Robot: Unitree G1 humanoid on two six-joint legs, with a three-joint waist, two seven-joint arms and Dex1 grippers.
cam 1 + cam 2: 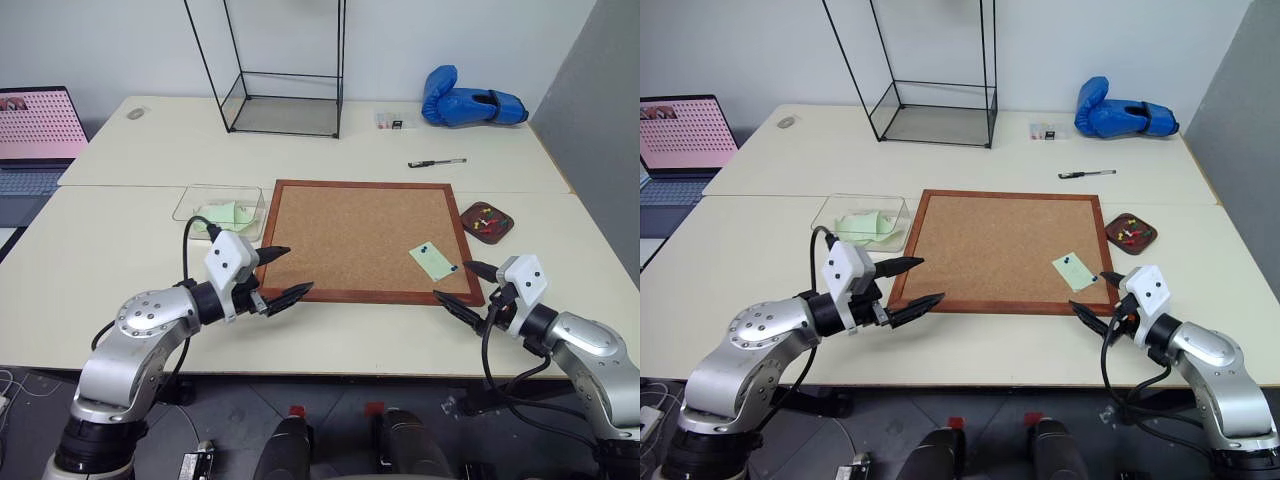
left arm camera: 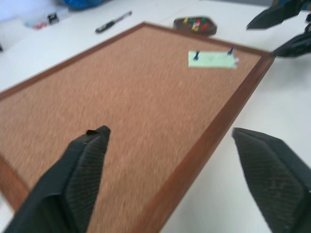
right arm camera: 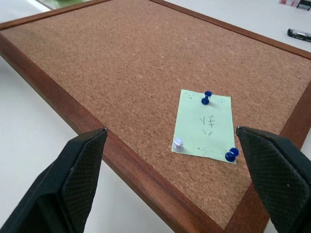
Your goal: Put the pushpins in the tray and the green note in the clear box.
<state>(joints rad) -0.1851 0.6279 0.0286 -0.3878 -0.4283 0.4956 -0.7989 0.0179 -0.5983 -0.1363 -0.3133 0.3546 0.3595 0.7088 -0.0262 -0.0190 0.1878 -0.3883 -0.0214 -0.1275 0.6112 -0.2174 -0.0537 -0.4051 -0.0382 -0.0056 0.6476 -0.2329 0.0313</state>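
My left gripper (image 1: 282,274) and right gripper (image 1: 462,285) hang spread at the corkboard's (image 1: 350,235) near corners. The green note (image 3: 205,123) is pinned there by blue pushpins (image 3: 207,97). Tray (image 1: 487,222) lies right, clear box (image 1: 219,205) left, pen (image 1: 436,162) behind.

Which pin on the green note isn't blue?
The one at the green note's corner nearest the corkboard's near edge: a pale, whitish pin. The other two pushpins, and, have dark blue heads.

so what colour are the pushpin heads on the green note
Dark blue pushpins, clearest in the right wrist view.
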